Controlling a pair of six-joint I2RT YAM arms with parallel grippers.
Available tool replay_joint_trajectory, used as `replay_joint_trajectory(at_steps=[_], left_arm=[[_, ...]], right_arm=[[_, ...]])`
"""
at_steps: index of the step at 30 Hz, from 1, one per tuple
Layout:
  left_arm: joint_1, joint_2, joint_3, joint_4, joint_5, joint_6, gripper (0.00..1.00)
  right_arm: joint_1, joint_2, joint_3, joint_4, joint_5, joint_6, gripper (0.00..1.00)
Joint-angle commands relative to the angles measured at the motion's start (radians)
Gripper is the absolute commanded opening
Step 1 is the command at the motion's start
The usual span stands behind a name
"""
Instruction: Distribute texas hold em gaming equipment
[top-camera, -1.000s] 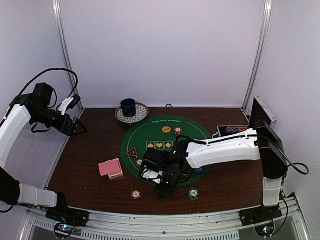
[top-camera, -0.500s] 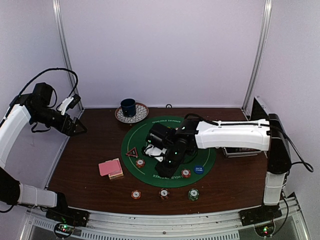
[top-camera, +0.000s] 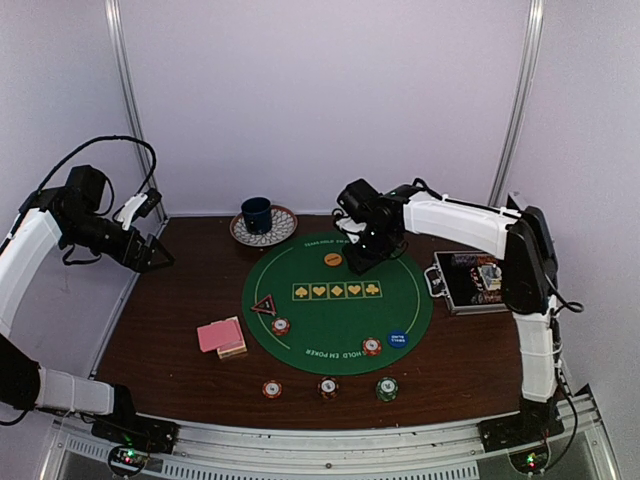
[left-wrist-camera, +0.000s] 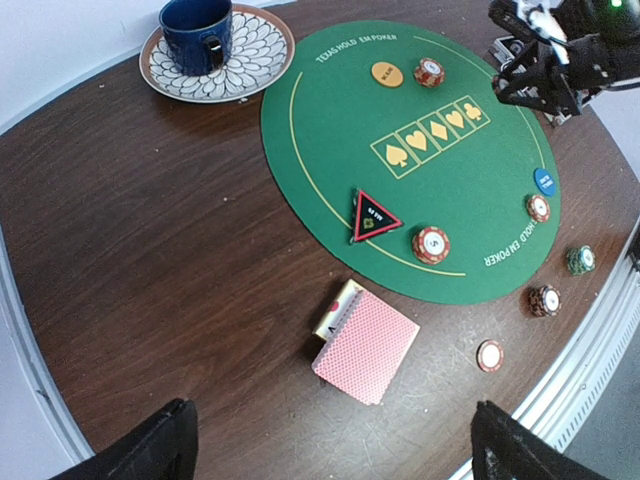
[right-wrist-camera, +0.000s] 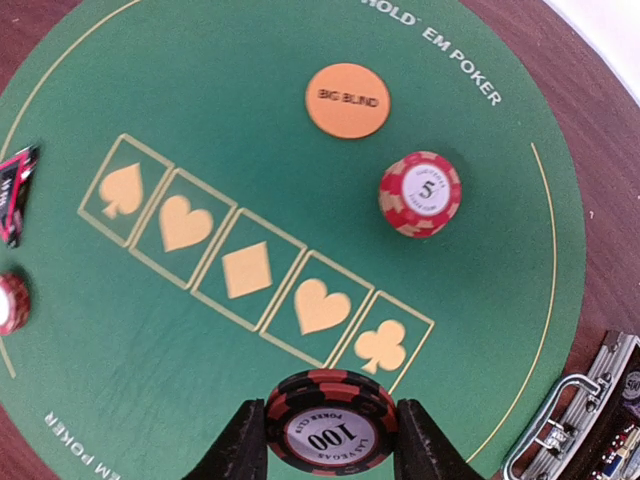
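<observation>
While the right gripper (right-wrist-camera: 330, 447) clamps a black-and-red 100 chip (right-wrist-camera: 331, 420) flat between its jaws over the green mat (right-wrist-camera: 150, 330), the red 5 chip (right-wrist-camera: 420, 193) lies ahead beside the Big Blind disc (right-wrist-camera: 347, 100); the left gripper (top-camera: 152, 257) hangs wide open, well apart.

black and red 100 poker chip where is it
Right wrist view: the chip is clamped in the right claw, over the round green mat, beside its yellow club symbol.
</observation>
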Motion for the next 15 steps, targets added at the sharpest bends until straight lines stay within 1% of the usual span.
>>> replay_joint_trajectory(at_steps=[1,15], left_arm=[[0.005,-0.011,0.016,-0.005,0.015,0.017,0.97],[0.005,-0.009,0.011,-0.006,0.024,0.027,0.98]], right_arm=[[-0.065,0.094,0.074,0.027,0.029,-0.001,0.13],[-0.176,0.223,0.127,0.083,0.001,0.029,0.14]])
